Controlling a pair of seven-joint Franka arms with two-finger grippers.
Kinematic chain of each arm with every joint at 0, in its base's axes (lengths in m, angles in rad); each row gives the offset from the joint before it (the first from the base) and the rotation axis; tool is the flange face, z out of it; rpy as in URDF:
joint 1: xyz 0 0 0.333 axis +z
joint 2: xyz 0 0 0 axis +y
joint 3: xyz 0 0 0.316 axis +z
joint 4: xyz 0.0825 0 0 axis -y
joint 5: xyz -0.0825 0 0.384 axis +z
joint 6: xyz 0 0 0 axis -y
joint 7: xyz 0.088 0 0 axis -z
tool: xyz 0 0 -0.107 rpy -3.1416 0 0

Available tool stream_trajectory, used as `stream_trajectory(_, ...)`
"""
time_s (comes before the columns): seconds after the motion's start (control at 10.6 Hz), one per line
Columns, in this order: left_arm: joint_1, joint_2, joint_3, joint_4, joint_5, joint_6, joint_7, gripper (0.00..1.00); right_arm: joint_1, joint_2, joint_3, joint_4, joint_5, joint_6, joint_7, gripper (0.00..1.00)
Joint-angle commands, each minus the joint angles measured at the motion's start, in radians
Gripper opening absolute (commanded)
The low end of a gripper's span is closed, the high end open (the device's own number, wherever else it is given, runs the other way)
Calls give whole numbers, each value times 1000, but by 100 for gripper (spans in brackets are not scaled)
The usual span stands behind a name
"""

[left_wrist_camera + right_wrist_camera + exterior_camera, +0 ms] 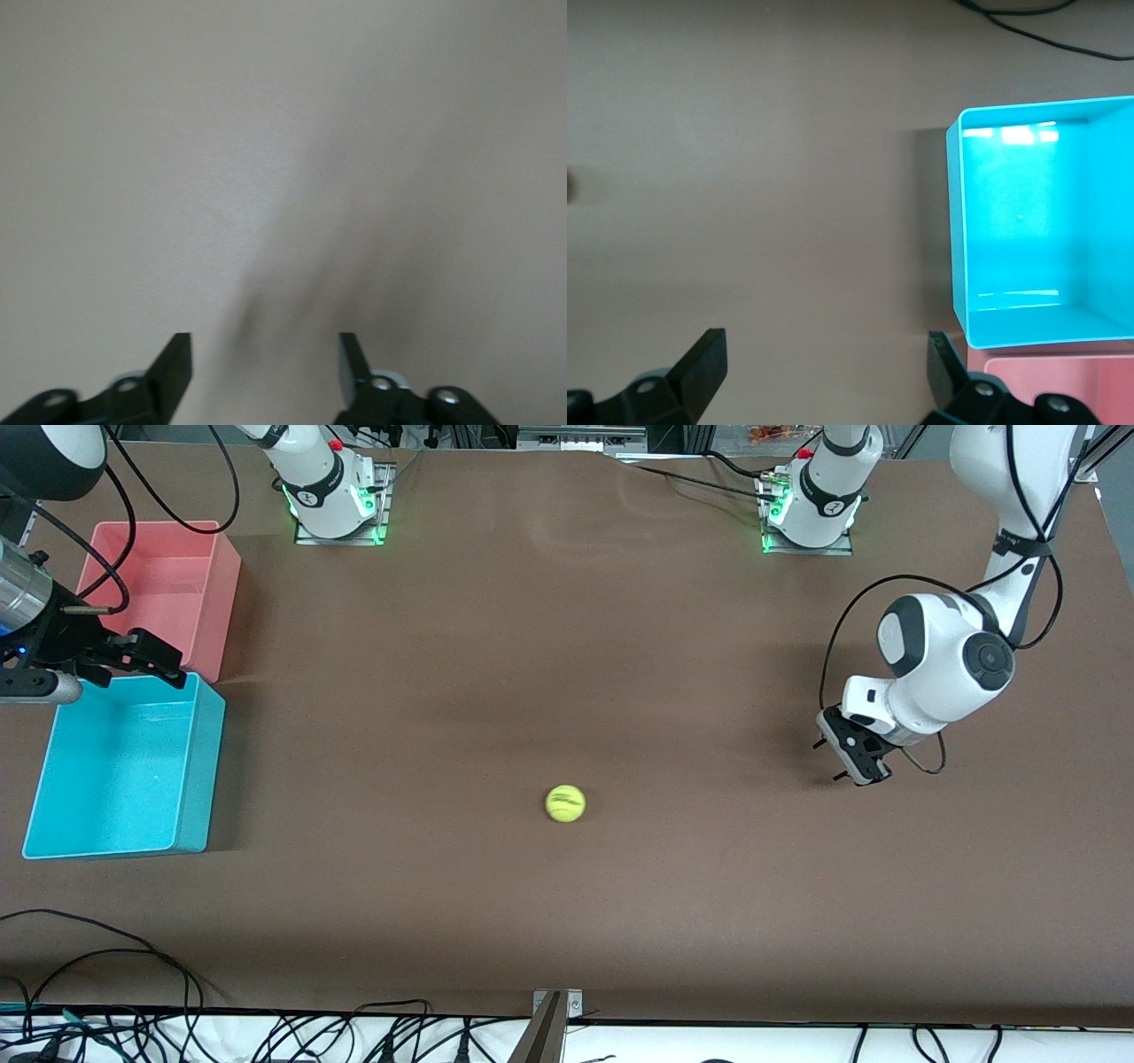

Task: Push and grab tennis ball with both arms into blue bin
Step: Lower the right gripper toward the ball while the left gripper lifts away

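The tennis ball lies on the brown table near the middle, far from both grippers. The blue bin stands empty at the right arm's end of the table, nearer to the front camera than the pink bin. My right gripper is open and empty, up over bare table beside the bins. In the right wrist view the gripper shows open over bare table, with the blue bin beside it. My left gripper is open and empty, low over the table at the left arm's end. In the left wrist view the gripper shows only bare table between its fingers.
A pink bin stands empty next to the blue bin, farther from the front camera; it also shows in the right wrist view. Cables lie along the table's front edge. The two arm bases stand at the back edge.
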Motion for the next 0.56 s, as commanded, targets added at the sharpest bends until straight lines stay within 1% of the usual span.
stream_trajectory(0.0, 11, -202, 16, -98, -21, -25, 3, 100, 1, 34, 3, -13, -4, 44, -20, 100)
stream_trajectory(0.09, 17, -234, 16, -118, -21, -25, 2, 100, 3, 46, 3, -15, -2, 47, -23, 100)
stream_trajectory(0.19, 19, -251, 15, -118, -21, -23, 2, 100, 18, 68, 9, -15, -4, 58, -26, 100)
stream_trajectory(0.28, 19, -262, 16, -117, -21, -23, 2, 100, 23, 74, 12, -37, -4, 95, -27, 100)
stream_trajectory(0.47, 20, -276, 16, -111, -23, -23, -14, 100, 27, 74, 17, -126, -5, 225, -49, 100)
